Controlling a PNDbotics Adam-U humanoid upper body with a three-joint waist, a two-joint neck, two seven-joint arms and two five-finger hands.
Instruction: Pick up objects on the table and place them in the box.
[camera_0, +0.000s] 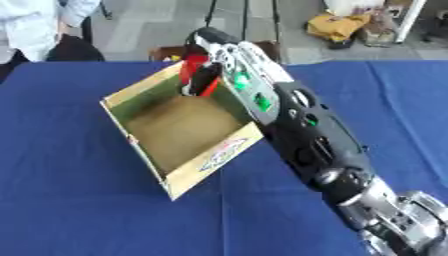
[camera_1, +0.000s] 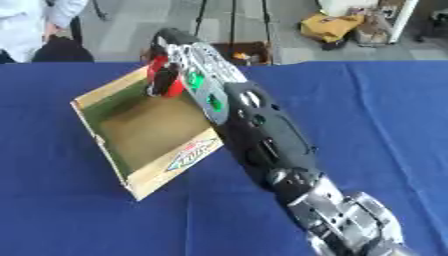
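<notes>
From the left eye view, my right hand (camera_0: 203, 75) reaches from the lower right over the far corner of the open cardboard box (camera_0: 214, 157) on the blue table (camera_0: 70, 200), fingers curled round a red object (camera_0: 194, 65) held just above the box's inside. From the right eye view, the same red object shows against the box's far wall, gripped in my black fingers (camera_1: 163, 86)
</notes>
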